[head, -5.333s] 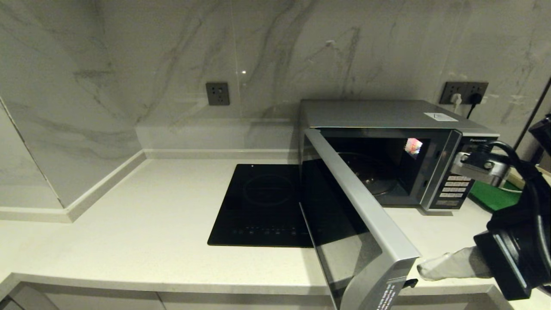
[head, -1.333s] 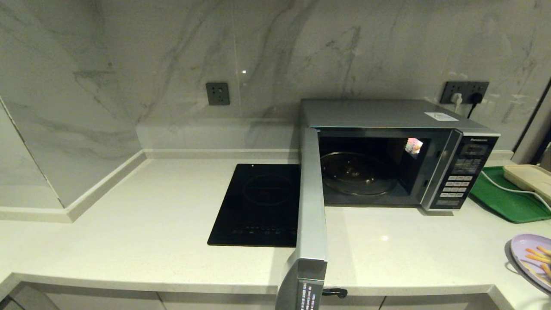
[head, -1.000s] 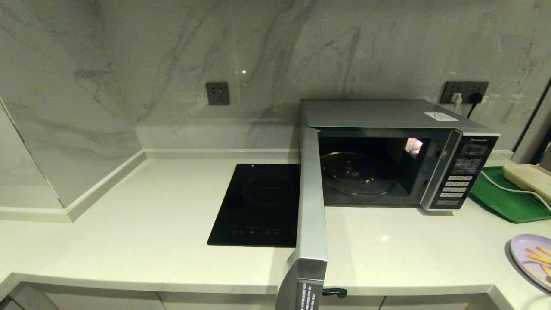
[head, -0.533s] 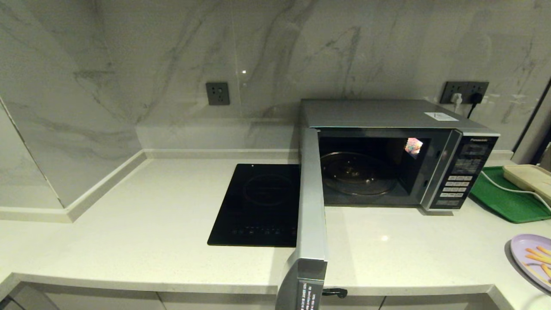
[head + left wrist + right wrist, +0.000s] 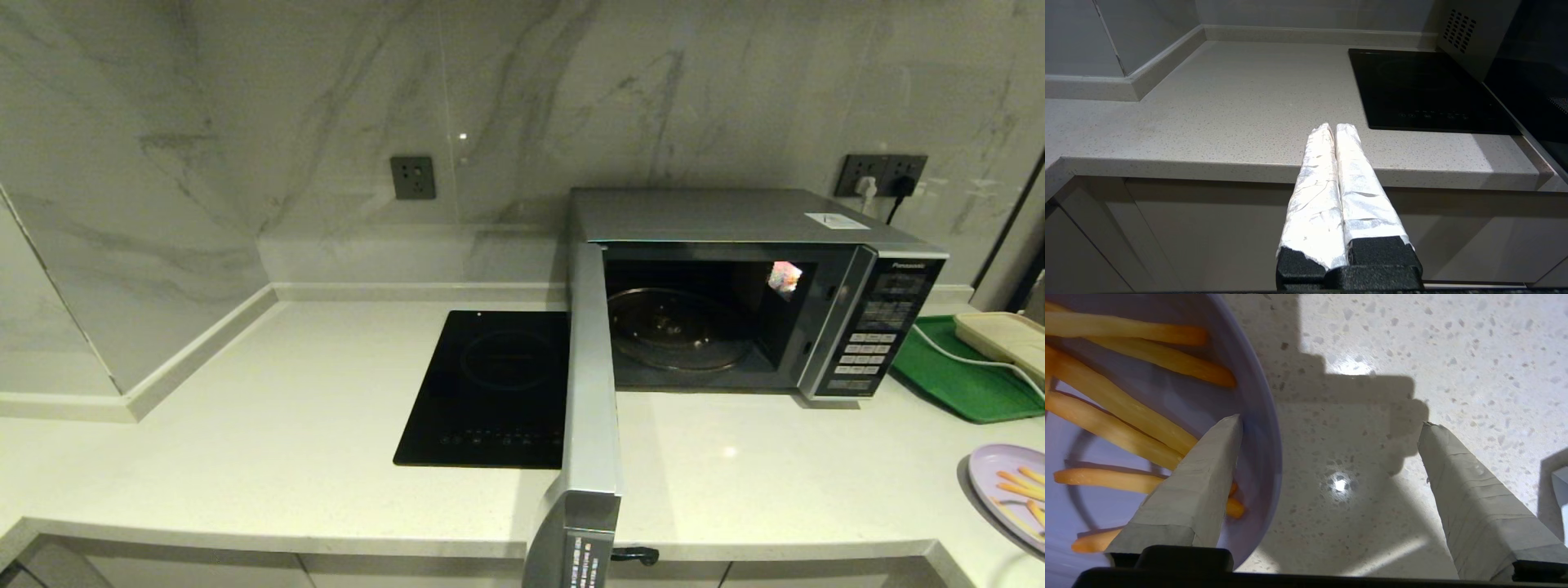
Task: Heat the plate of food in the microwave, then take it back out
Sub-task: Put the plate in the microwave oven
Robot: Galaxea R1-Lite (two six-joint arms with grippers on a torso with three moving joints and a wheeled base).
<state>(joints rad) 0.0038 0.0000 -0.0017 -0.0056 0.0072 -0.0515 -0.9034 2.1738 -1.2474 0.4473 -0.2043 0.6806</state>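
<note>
Plate [image 5: 1008, 490] sits at the far right of the counter [image 5: 269, 441], near its front edge, fries [image 5: 1122, 404] spread across it. Right gripper [image 5: 1331, 424] hangs just above it, jaws spread wide, one finger [image 5: 1196, 486] over the plate's rim and the other over bare counter, gripping nothing. Microwave [image 5: 735, 220] stands at the back right, door [image 5: 589, 408] swung fully out toward us, glass turntable [image 5: 678, 327] showing inside. Cooktop [image 5: 498, 384] lies just left of it, green tray [image 5: 955, 376] to its right. Left gripper [image 5: 1336, 130] waits off the counter's near edge, fingers pressed together, holding nothing.
</note>
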